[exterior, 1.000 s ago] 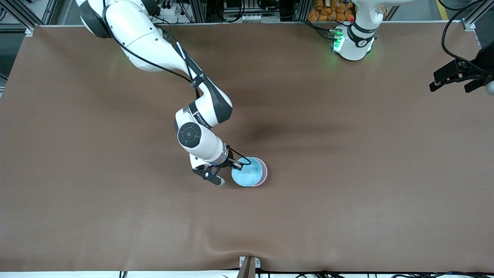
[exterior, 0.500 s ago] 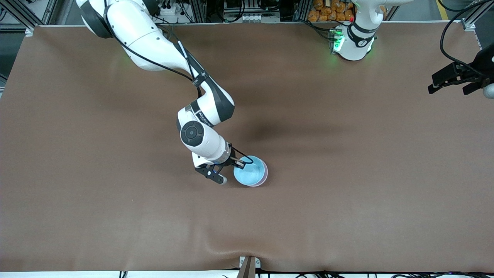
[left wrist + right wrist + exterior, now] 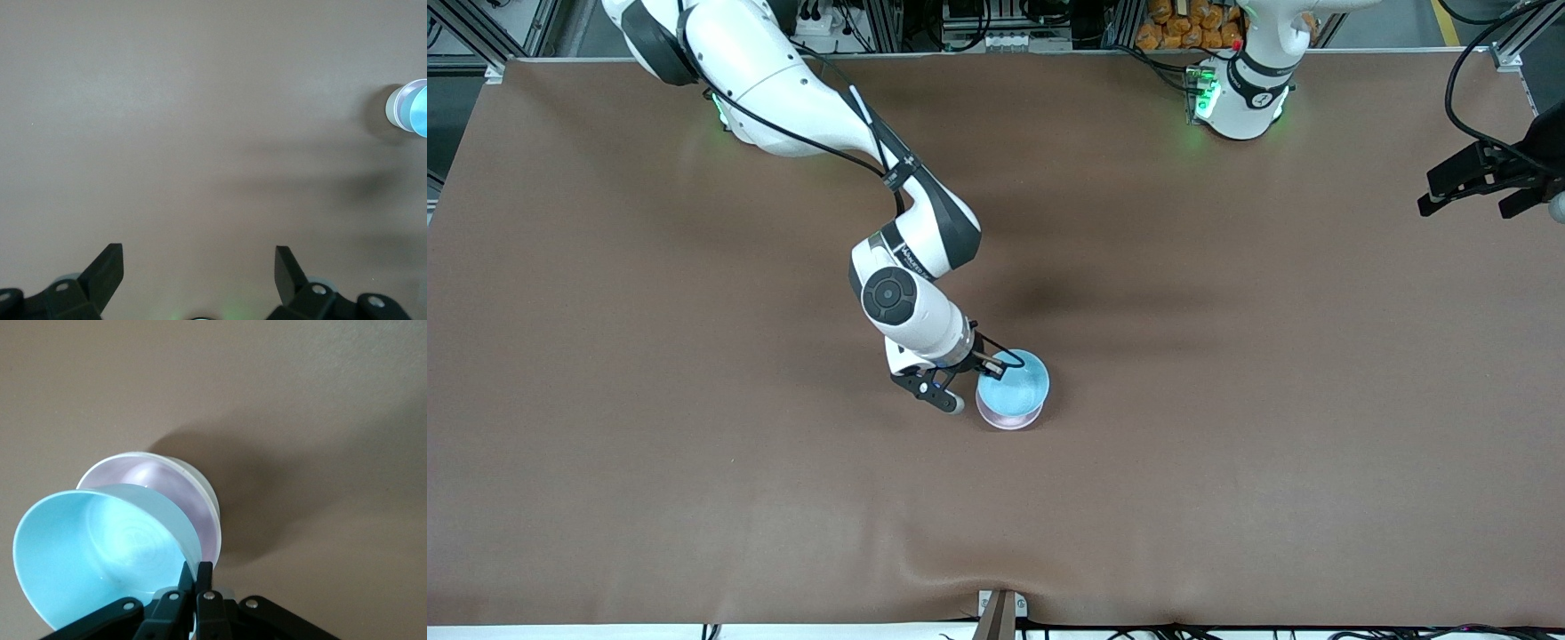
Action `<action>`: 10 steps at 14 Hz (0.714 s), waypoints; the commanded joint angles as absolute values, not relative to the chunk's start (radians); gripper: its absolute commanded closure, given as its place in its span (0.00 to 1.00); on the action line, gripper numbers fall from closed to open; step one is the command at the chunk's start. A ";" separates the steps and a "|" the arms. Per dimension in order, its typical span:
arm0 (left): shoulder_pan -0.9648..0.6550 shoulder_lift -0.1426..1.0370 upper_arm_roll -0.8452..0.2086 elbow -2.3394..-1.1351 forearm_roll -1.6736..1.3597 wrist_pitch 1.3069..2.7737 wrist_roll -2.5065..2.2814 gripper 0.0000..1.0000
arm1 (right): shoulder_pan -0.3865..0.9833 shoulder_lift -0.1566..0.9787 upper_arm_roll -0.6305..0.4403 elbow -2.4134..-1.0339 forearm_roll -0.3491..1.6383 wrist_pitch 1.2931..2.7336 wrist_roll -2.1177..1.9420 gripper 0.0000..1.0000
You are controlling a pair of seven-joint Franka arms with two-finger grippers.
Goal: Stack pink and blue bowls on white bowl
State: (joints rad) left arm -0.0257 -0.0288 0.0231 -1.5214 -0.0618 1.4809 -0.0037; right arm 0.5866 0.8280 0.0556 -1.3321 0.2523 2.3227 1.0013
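Note:
My right gripper is shut on the rim of the light blue bowl and holds it tilted. Just under the blue bowl is the pink bowl, near the middle of the table. The pink bowl sits nested in the white bowl, of which only a thin outer rim shows. My left gripper hangs open with nothing between its fingers, over the table's edge at the left arm's end. Its wrist view catches the stacked bowls a long way off.
The brown table mat is bare around the bowls. A small metal bracket sticks up at the table edge nearest the front camera. Frame posts and cables run along the robots' side of the table.
My right arm has carried the blue bowl a little toward the left arm's end, so it now leaves more of the pink bowl showing on the side nearest the front camera. The left gripper has barely shifted.

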 commanded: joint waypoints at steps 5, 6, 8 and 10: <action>-0.029 -0.014 0.018 -1.499 -0.038 1.480 -0.014 0.00 | 0.578 0.850 0.058 -1.302 0.238 2.316 1.018 0.03; -0.029 -0.015 0.018 -1.499 -0.038 1.480 -0.014 0.00 | 0.587 0.847 0.054 -1.302 0.233 2.316 1.022 0.00; -0.028 -0.015 0.018 -1.497 -0.038 1.480 -0.012 0.00 | 0.577 0.830 0.052 -1.298 0.229 2.310 1.012 0.00; -0.031 -0.014 0.018 -1.499 -0.038 1.480 -0.014 0.00 | 0.562 0.808 0.032 -1.298 0.194 2.306 1.003 0.00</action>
